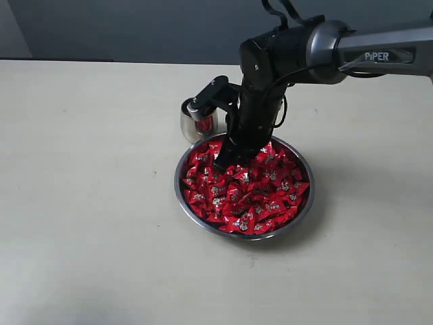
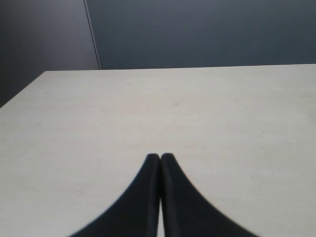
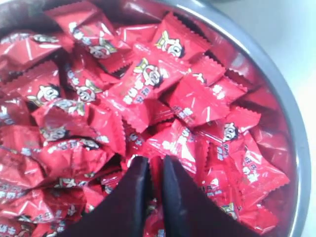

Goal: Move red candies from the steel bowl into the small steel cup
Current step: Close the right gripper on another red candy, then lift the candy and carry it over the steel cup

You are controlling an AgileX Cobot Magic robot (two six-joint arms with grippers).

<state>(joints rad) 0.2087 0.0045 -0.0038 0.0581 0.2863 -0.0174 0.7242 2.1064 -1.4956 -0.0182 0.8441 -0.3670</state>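
The steel bowl (image 1: 177, 186) sits mid-table, heaped with red candies (image 1: 260, 196). My right gripper (image 1: 226, 161) reaches straight down into the pile at the bowl's far side. In the right wrist view its fingers (image 3: 155, 160) are pressed nearly together with a red candy wrapper pinched between them, and other candies (image 3: 143, 84) lie packed all round inside the bowl's rim (image 3: 289, 118). The small steel cup (image 1: 191, 124) stands just behind the bowl's far left edge, partly hidden by the arm, with red showing inside it. My left gripper (image 2: 160, 156) is shut over bare table, holding nothing.
The right arm (image 1: 318, 51) stretches in from the upper right above the bowl's far side. The pale table (image 1: 88, 203) spreads around the bowl. A dark wall (image 2: 197, 34) runs behind the table's far edge.
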